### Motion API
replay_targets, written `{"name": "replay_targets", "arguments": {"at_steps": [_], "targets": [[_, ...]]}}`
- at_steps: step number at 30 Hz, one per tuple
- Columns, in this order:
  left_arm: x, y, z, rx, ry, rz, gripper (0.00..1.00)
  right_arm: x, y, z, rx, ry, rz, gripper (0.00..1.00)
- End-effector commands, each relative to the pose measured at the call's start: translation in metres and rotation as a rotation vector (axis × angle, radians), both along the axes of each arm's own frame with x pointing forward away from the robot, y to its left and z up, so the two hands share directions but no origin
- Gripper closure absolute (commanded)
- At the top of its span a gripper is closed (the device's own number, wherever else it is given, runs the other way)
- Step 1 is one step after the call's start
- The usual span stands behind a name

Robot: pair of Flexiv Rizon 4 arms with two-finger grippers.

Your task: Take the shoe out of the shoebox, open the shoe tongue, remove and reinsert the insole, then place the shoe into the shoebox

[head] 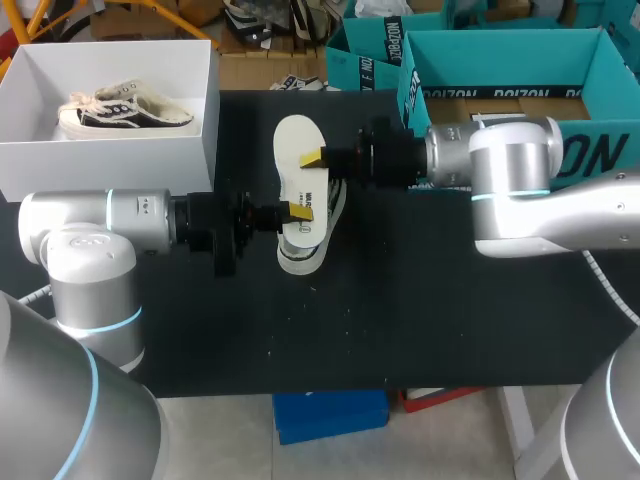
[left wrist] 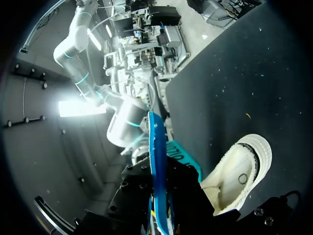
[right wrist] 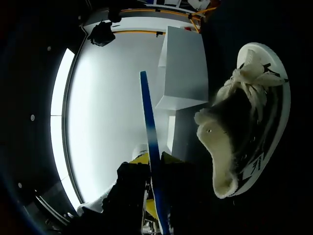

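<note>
Over the sneaker [head: 305,255]: left gripper [head: 298,211] and right gripper [head: 313,158] both pinch the insole [head: 295,145]
Risk: uneven pulling probably buckles it

Above shoe [head: 303,257], insole [head: 296,145] blocks opening; gap between shoe, shoebox [head: 110,165] passable.

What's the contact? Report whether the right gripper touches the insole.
Touching. The right wrist view shows the insole edge-on, pinched from both sides by the right gripper.
</note>
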State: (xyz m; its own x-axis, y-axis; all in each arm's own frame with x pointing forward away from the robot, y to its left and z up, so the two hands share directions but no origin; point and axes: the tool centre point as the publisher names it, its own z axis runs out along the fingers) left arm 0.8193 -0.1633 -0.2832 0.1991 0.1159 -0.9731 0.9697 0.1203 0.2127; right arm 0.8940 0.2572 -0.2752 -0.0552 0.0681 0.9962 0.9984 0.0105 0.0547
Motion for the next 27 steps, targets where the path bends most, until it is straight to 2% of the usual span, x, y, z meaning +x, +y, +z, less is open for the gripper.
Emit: {"name": "replay_targets", "arguments": {"at_steps": [1, 6, 13, 20, 27], "targets": [[-0.001, 0.000, 0.002, -0.004, 0.002, -0.003, 0.00, 0.001, 0.002, -0.002, 0.001, 0.000, 0.000, 1.00], [-0.007, 0.011, 0.022, 0.139, 0.008, -0.013, 0.00, 0.001, 0.002, -0.002, 0.001, 0.000, 0.000, 1.00], [-0.016, 0.039, 0.050, 0.453, -0.072, -0.119, 0.00, 0.001, 0.002, -0.002, 0.001, 0.000, 0.000, 1.00], [-0.017, 0.053, 0.066, 0.869, -0.163, -0.290, 0.00, 0.001, 0.002, -0.002, 0.001, 0.000, 0.000, 1.00], [-0.017, 0.044, 0.082, 1.294, -0.248, -0.374, 0.00, 0.001, 0.002, -0.002, 0.001, 0.000, 0.000, 1.00]]}}
